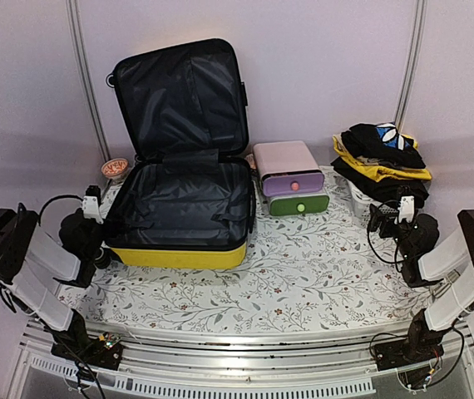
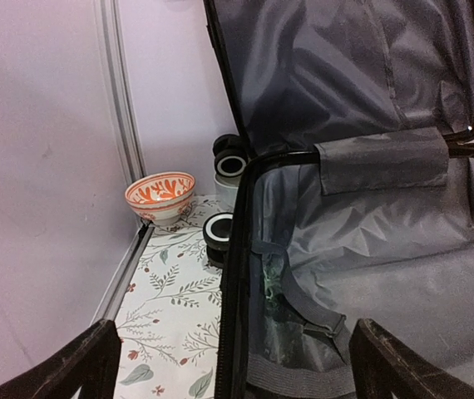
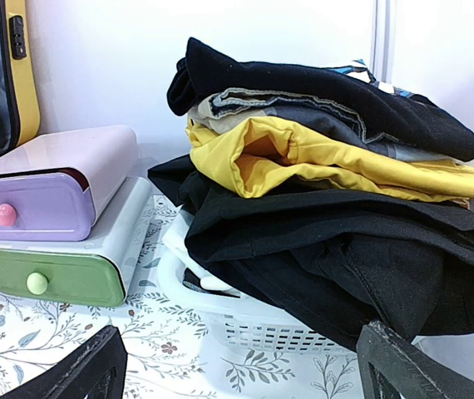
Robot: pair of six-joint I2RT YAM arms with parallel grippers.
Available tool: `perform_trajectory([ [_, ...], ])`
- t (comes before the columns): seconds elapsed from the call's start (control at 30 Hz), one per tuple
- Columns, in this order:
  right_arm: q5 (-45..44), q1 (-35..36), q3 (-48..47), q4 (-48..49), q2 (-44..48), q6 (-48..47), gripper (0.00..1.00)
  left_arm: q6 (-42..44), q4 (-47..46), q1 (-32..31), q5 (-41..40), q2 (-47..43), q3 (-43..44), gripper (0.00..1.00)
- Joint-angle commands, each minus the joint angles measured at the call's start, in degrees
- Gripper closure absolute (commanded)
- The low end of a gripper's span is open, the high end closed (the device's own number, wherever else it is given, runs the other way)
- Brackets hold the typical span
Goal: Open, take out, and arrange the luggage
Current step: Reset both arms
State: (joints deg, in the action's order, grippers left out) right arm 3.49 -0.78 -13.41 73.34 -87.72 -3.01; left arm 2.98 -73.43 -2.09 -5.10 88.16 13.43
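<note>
The large glossy yellow hard-shell suitcase with black fabric lining (image 1: 179,208) is lying open at the far left of the floral-patterned tabletop (image 1: 303,266), its lid leaning upright against the back wall. The left end effector (image 2: 233,362) is hanging released and empty just beside the suitcase's near-left corner. The right end effector (image 3: 245,366), equally released, is facing the stack of folded black and yellow clothes (image 3: 328,174) sitting in the white mesh plastic basket (image 3: 262,328) at the far right. Unpacking is looking finished, so arranging is probably the step in hand. Doing it well is meaning checking the dim patch under the lining strap first, then pinching any garment at a folded edge and avoiding tugging the leaning lid.
</note>
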Motion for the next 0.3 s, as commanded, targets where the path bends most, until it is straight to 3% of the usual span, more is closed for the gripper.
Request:
perform_trajectory([
  [0.0, -0.5, -0.2, -0.6, 0.6, -0.4, 0.6, 0.01, 0.4, -1.2, 0.2, 0.6, 0.5, 0.5, 0.02],
  [0.27, -0.1, -0.2, -0.5, 0.8, -0.4, 0.5, 0.01, 0.4, -1.2, 0.2, 0.6, 0.5, 0.5, 0.02],
])
